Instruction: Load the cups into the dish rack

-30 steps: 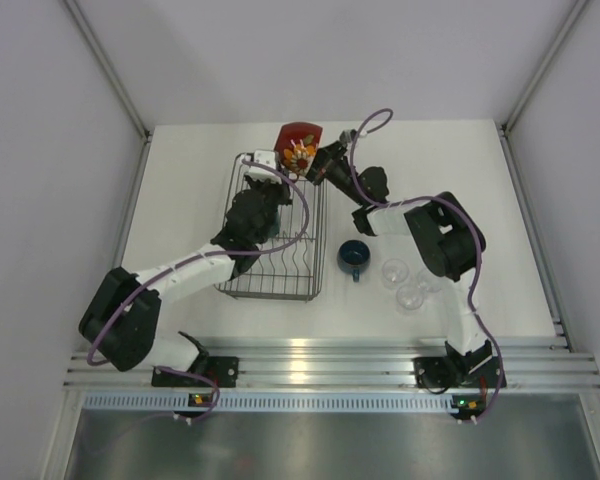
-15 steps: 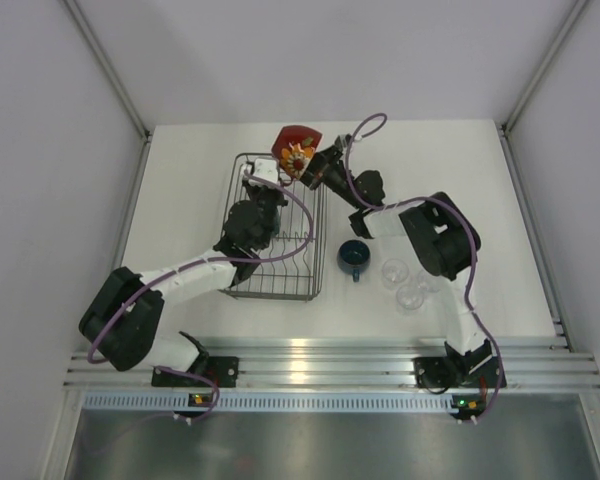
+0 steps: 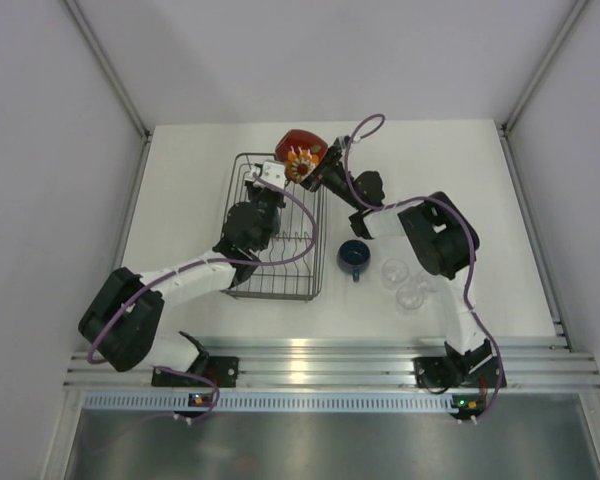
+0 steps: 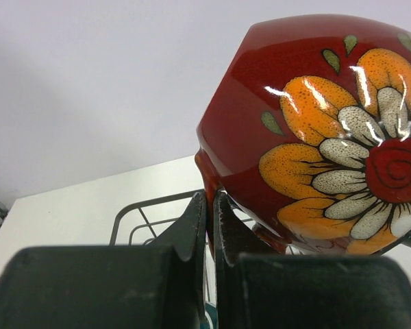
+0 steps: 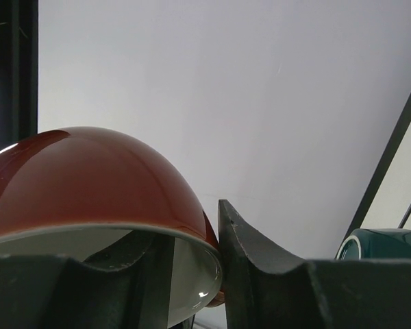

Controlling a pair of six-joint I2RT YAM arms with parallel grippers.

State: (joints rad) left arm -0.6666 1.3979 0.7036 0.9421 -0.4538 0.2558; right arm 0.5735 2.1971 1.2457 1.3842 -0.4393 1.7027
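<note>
The big red glazed cup with the orange-and-white flower pattern [image 3: 302, 145] has tipped further onto its side since a second ago and sits a little lower. It hangs in the air over the 1 o'clock corner of the dark wire dish rack [image 3: 270, 296], with its painted flank turned toward the arms. Meanwhile the left gripper [image 4: 209, 205] has come in from 7 o'clock and drawn its fingers together on what looks like the cup's thin red handle. The right gripper [image 5: 192, 240], at the cup's 4 o'clock, has eased off: its jaws stand apart astride the rim, with white interior showing between the inner finger and the wall. That reads as a handover nearly done, the left arm taking the cup so it can set it among the prongs. The cup is smooth, shiny ceramic, round-bellied and slick, so a thin pinch on the handle may let it swing. A small dark-blue handled cup [image 3: 353, 255] waits on the white table [image 3: 180, 180] at the rack's 3 o'clock. Three tiny clear glasses [image 3: 395, 270], thin and transparent, are clustered just beyond it at 4 o'clock. A teal mug's rim [image 5: 383, 243] shows in the right wrist view; where it stands I cannot tell.
</note>
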